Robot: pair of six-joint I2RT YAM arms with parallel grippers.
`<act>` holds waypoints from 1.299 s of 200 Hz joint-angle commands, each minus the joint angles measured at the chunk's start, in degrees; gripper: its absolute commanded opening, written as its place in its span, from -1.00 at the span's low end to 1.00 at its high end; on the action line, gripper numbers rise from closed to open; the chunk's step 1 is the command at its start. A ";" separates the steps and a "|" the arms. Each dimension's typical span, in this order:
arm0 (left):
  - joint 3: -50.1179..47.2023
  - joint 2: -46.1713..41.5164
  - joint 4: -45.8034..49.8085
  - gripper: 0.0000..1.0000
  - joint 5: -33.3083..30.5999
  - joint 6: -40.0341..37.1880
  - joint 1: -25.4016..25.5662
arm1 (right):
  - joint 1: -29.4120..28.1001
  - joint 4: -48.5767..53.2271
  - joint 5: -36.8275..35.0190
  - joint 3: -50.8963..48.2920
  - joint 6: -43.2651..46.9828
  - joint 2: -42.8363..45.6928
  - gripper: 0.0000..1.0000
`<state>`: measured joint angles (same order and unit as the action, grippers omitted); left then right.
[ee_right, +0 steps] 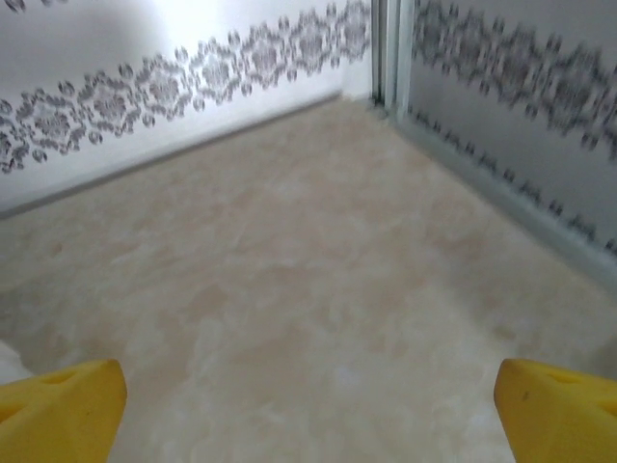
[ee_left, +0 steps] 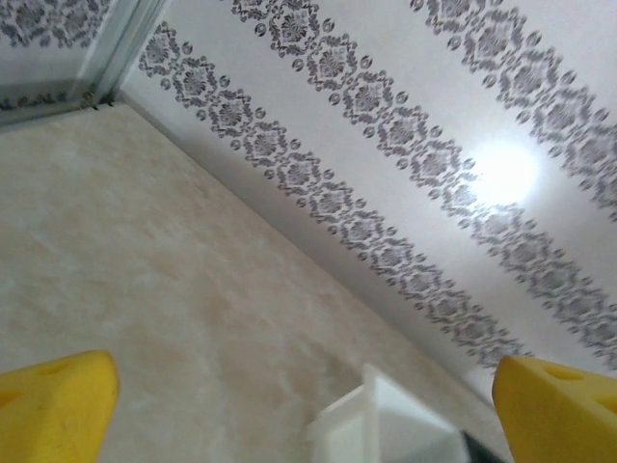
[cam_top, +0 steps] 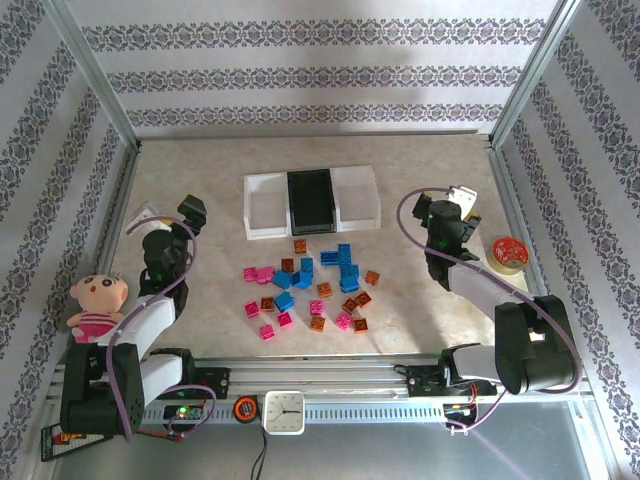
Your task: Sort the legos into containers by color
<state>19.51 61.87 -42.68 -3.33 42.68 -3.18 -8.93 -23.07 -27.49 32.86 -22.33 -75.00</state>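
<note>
Several small legos (cam_top: 308,287) in pink, blue and orange-brown lie scattered in the middle of the table. Behind them stand the containers: a white bin (cam_top: 265,206), a black bin (cam_top: 312,201) and another white bin (cam_top: 360,198) joined in a row. My left gripper (cam_top: 193,210) hangs at the left, well away from the bricks, and is open with nothing between its yellow fingertips (ee_left: 53,405). A corner of the white bin (ee_left: 386,424) shows in the left wrist view. My right gripper (cam_top: 462,200) is at the right, open and empty, yellow fingertips (ee_right: 559,405) wide apart over bare table.
A doll (cam_top: 95,305) sits at the left by the left arm. A round red-orange disc (cam_top: 508,254) lies at the right edge. A white clock (cam_top: 283,411) sits on the front rail. Patterned walls enclose the table.
</note>
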 commanded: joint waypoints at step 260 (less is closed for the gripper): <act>30.67 37.46 24.06 -0.44 21.69 -6.94 9.26 | -21.83 45.75 17.68 7.63 -9.38 4.39 0.87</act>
<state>46.59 98.08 -21.32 19.90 38.79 5.63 -29.80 17.21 -8.88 37.76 -30.06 -69.91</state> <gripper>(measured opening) 0.302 0.948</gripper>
